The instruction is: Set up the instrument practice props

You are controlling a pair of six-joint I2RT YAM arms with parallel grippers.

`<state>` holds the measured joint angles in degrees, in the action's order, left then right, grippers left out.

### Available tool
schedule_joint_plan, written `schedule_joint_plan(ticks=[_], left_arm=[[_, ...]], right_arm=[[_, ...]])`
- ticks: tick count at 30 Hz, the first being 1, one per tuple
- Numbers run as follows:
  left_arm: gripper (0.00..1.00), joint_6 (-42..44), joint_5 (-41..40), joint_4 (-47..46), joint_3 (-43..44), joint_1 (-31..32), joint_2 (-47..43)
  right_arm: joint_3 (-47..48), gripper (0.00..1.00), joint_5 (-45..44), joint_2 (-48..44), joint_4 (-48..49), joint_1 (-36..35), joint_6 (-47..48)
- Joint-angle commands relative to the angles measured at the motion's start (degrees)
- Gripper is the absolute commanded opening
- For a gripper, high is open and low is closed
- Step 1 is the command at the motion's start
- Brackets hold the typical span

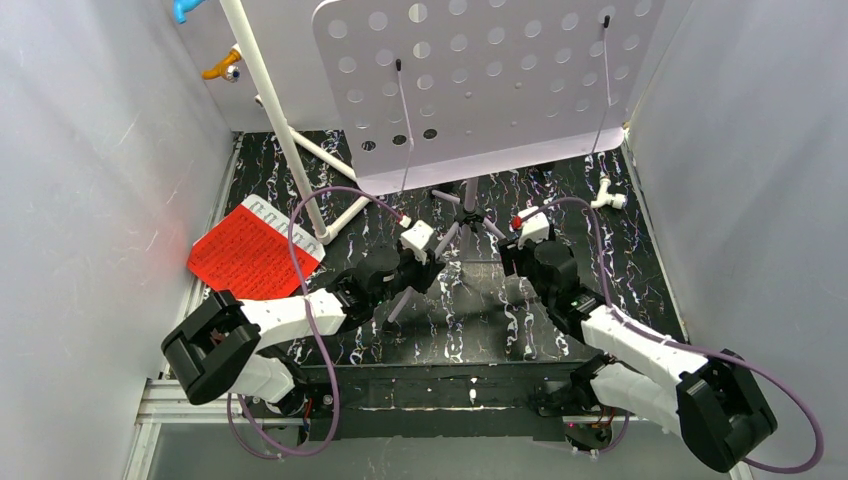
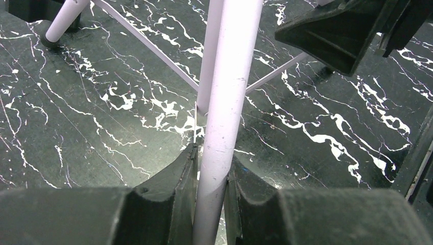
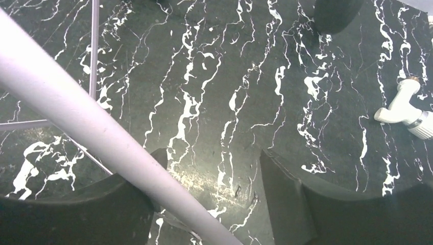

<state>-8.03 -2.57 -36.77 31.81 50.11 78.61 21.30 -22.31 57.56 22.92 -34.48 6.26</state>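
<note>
My left pincer [image 1: 408,272] and right pincer [image 1: 512,262] are at the legs of the lilac music stand [image 1: 480,100]. The red music sheet [image 1: 250,255] lies at the left edge of the worktop [image 1: 640,270].

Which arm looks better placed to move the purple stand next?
Probably the left: the left gripper is closed on a leg of the stand; the right gripper is open, gripping nothing.

White PVC pipe frame [image 1: 272,110] slants up back-left, base on black marbled tabletop [image 1: 640,262]. White pipe fitting [image 1: 608,197] far rt. Blue fitting [image 1: 186,10], orange fitting [image 1: 222,68] top-left.
</note>
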Motion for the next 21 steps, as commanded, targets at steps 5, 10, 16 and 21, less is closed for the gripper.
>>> schedule_joint_plan(ticks=[5,10,16,21], left_arm=[[0.00,-0.85,-6.51,18.98,-4.04,0.05,1.90],[0.00,-0.81,-5.35,18.94,-3.98,0.25,2.08],[0.00,-0.80,-3.47,19.02,-4.15,0.36,0.51],[0.00,-0.32,1.25,18.17,-4.43,0.34,-1.34]], right_arm=[[11.41,0.97,4.54,-5.57,-15.55,0.38,-5.46],[12.83,0.92,4.59,-8.40,-12.39,-4.68,-1.30],[16.81,0.77,5.50,-1.78,-8.39,-5.33,2.60],[10.97,0.64,4.29,-1.32,2.27,-5.30,6.35]])
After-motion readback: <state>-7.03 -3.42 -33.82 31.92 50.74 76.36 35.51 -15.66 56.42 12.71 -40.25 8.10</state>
